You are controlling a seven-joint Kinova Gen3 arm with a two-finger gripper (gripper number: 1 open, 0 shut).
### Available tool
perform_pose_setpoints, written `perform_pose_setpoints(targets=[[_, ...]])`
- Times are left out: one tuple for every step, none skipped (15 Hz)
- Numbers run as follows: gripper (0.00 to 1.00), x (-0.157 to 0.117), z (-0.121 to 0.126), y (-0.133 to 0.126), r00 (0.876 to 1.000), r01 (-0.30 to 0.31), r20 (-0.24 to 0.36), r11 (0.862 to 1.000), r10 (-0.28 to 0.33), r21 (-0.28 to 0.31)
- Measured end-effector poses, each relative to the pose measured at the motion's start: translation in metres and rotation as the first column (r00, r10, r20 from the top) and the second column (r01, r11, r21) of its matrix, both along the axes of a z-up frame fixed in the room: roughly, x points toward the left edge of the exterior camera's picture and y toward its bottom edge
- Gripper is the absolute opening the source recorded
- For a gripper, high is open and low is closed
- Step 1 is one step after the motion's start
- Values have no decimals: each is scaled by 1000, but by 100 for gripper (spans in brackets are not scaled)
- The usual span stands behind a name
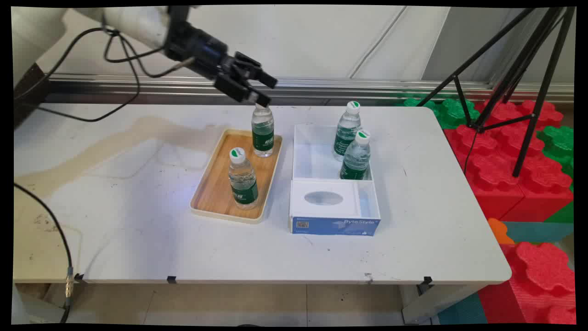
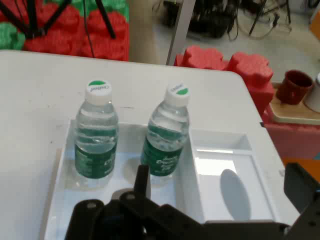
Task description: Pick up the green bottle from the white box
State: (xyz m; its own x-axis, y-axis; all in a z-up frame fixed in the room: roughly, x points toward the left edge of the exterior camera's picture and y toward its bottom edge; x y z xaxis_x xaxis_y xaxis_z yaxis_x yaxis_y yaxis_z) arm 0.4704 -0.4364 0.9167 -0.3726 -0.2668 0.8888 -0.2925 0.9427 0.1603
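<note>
Main view: my fingers [image 1: 262, 94] are apart, just above the upright far bottle [image 1: 262, 132] on the wooden tray [image 1: 216, 193]. The cap sits directly below them, the bottle's long axis vertical.

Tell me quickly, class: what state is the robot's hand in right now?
Hand: open, holding nothing, just above the cap of the far bottle on the wooden tray.

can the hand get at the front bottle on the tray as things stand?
Probably yes. The front bottle stands upright on the tray, apart from the rear bottle under the hand, and nothing covers its cap.
</note>
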Motion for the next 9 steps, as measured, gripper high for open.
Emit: perform_pose_setpoints(targets=[[100,-9,-2,-7,1000,1,13,1000,-1,10],[100,-18,-4,-14,1000,0,28,1000,-1,21],[100,-29,-7,-24,999,-3,38,999,2,36],[100,-37,-10,-31,999,-10,44,999,8,45],[100,-46,-14,-39,999,-19,49,998,16,52],[100,-55,-18,-48,998,-26,55,998,23,55],[100,-62,-22,-55,998,-32,60,998,29,57],[100,-70,-26,-64,997,-39,66,998,35,58],[100,-76,-31,-71,997,-45,72,997,41,58]])
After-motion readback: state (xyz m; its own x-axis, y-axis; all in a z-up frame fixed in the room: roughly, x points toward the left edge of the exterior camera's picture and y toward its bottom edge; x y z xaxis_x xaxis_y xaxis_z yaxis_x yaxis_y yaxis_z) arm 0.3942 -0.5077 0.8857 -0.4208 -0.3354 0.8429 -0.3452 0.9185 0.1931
